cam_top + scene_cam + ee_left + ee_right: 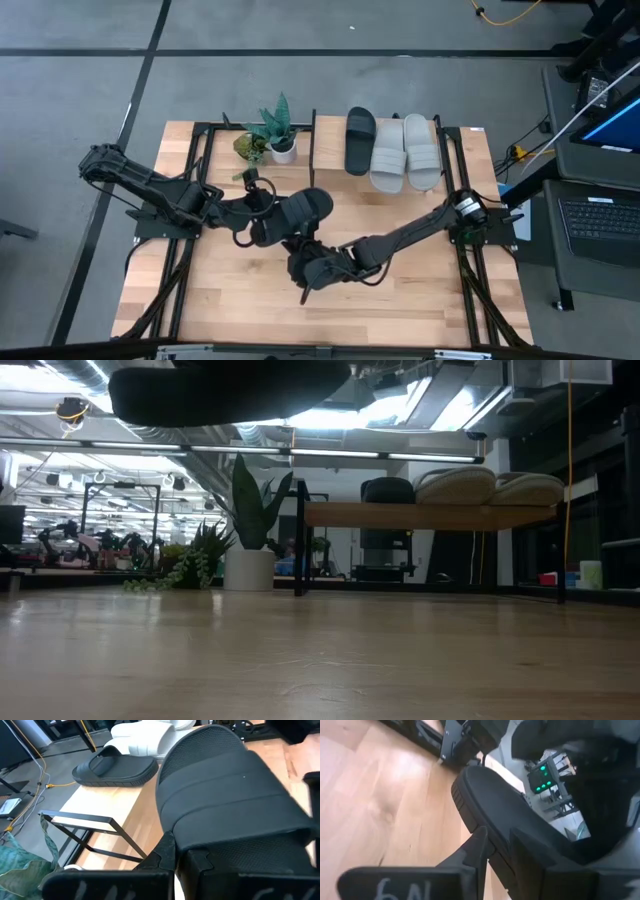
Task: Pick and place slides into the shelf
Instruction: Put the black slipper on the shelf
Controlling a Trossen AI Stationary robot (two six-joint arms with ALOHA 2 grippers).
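Inspection found the shelf [455,150], a low rack with a light wood top board on a thin black metal frame, standing at the far side of the larger wooden tabletop [400,310]. Three slides rested side by side on its board: one black open-toe slide sandal [359,140] and, to its right, two light grey slide sandals [405,152]. The low view showed the grey pair and the black one on the board, with the board raised clear of the table surface.

A second black slide sandal [296,212] was held in the air over the middle of the table, between the two arms. The left gripper [175,851] was clamped on one long side of this slide, its dark fingers closed on the sole edge below the wide strap. The right gripper [497,847] was at the slide's other long side, with the sole edge between its fingers [476,851]; whether those fingers still gripped or stood just clear could not be told. In the low view the slide appeared as a dark shape high above the table, well clear of the wood.

A small potted plant in a white pot [277,135] stood on the table to the left of the shelf's slides, near the shelf frame.
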